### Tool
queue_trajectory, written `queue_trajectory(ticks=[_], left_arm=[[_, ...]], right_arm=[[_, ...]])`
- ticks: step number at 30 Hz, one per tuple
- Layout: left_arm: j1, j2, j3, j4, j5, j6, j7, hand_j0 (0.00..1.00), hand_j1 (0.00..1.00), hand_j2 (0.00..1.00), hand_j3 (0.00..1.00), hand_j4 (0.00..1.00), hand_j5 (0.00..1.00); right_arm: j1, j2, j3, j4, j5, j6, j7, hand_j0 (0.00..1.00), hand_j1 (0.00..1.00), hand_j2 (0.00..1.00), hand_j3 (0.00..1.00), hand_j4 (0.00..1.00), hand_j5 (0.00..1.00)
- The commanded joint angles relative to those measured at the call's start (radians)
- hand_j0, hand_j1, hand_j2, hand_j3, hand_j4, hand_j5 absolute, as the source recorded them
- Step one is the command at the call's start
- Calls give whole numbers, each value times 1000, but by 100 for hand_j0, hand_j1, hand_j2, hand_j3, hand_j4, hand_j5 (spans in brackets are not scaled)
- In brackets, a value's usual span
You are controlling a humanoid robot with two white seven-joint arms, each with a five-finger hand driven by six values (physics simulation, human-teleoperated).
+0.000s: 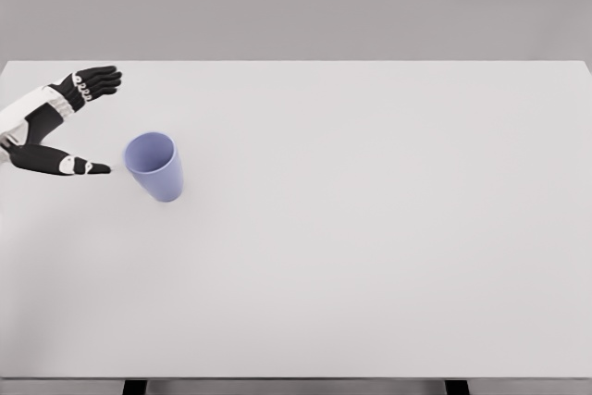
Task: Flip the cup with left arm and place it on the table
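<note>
A pale blue cup (155, 166) stands on the white table (370, 228) at the left, its open mouth toward me. My left hand (92, 122) comes in from the left edge, just left of the cup and apart from it. Its fingers (97, 82) are close together above and the thumb (81, 166) points toward the cup's rim, a small gap away. The hand is open and holds nothing. The right arm does not show.
The table's far edge runs along the top against a grey wall. Its front edge lies near the bottom, with two dark legs (135, 386) under it.
</note>
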Motion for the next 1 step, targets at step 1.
queue_trajectory(ticks=[1], left_arm=[[2,22,-3,-8,-22,-9,0,100,100,100,100,100,100]], right_arm=[[0,0,0,-1,0,0,0,100,100,100,100,100,100]])
